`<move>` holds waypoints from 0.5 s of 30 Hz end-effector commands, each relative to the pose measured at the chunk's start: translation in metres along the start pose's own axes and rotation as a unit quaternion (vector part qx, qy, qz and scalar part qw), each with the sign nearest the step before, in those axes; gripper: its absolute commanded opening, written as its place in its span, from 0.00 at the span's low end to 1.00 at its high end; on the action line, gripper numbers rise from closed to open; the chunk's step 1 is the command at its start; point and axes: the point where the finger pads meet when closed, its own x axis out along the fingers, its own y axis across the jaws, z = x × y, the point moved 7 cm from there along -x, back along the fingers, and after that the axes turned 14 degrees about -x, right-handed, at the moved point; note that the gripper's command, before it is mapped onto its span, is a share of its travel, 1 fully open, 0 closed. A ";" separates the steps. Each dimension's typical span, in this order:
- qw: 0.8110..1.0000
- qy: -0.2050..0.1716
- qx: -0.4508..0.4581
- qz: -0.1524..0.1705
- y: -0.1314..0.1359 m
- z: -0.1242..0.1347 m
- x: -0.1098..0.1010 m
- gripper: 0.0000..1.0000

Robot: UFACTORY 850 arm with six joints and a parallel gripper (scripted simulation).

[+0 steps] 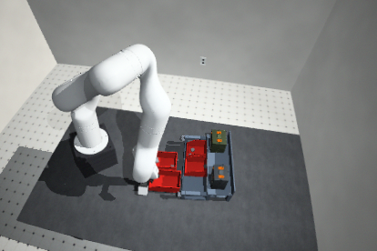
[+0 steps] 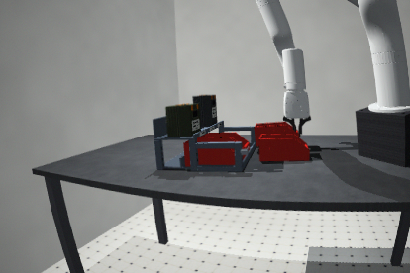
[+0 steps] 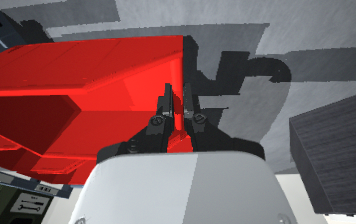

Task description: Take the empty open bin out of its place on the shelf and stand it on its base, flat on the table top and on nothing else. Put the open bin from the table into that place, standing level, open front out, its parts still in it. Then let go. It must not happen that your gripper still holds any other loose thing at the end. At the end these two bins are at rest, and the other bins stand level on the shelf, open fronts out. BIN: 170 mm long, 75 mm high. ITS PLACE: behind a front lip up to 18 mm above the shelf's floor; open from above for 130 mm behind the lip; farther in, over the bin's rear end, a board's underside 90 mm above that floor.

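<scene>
While pinched by hand (image 3: 178,106), glossy red bin (image 3: 90,95)

Bare test room: grey walls, dotted floor (image 1: 225,97), table (image 2: 136,170), wall outlet (image 1: 202,60).
</scene>
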 end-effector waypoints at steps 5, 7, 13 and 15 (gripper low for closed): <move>1.000 0.000 0.000 0.000 0.000 0.000 0.001 0.00; 1.000 0.000 0.000 0.000 0.000 0.000 0.002 0.00; 1.000 0.000 0.000 0.000 0.000 0.000 0.006 0.00; 1.000 0.000 0.000 0.000 0.000 0.000 0.008 0.00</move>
